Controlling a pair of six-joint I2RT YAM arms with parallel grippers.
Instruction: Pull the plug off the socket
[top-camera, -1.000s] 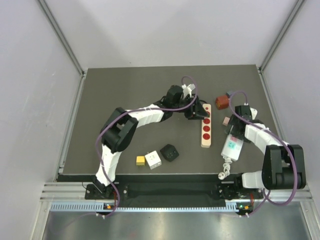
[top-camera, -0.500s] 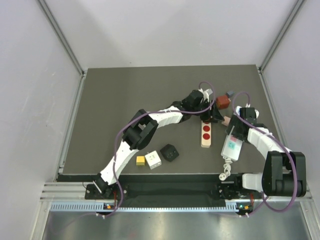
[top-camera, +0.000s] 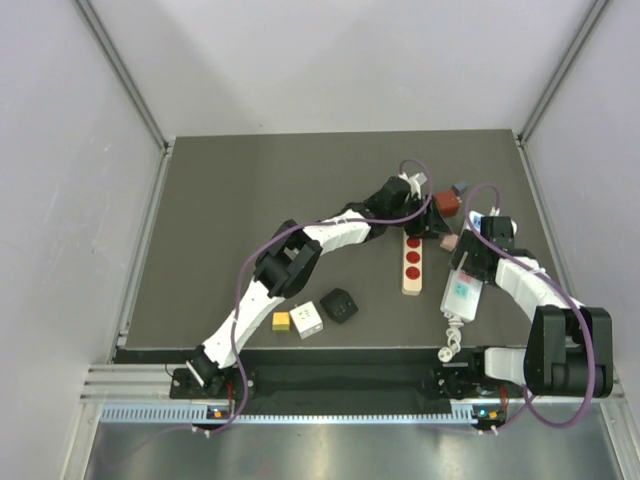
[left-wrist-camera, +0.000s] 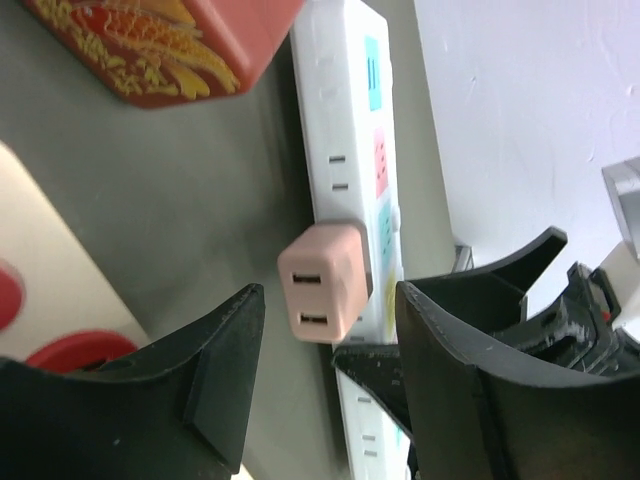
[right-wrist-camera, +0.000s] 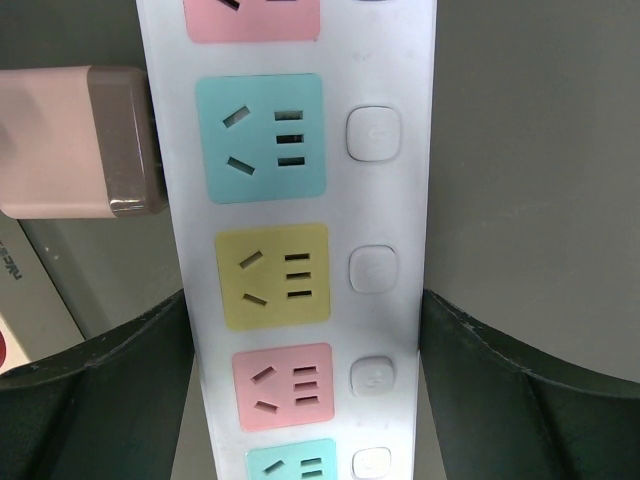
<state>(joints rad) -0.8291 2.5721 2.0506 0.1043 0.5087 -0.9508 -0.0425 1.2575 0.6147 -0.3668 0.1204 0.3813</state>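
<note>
A pink plug (left-wrist-camera: 325, 282) sits in the side of a white power strip (left-wrist-camera: 350, 150) with coloured sockets, at the right of the table. My left gripper (left-wrist-camera: 330, 300) is open, one finger on each side of the plug, with gaps on both sides. In the top view the left gripper (top-camera: 432, 232) is just left of the plug (top-camera: 452, 242). My right gripper (right-wrist-camera: 305, 300) is shut on the power strip (right-wrist-camera: 300, 250), its fingers against both long edges, with the plug (right-wrist-camera: 75, 140) just ahead on the left. In the top view the right gripper (top-camera: 470, 262) sits over the strip (top-camera: 461, 293).
A red patterned box (top-camera: 445, 204) lies just behind the plug. A wooden block with red discs (top-camera: 411, 258) lies left of the strip. Black (top-camera: 339, 305), white (top-camera: 307, 319) and yellow (top-camera: 281, 321) cubes sit near the front edge.
My left arm has swung right from over the wooden block to the pink plug. My right gripper has shifted slightly along the strip.
</note>
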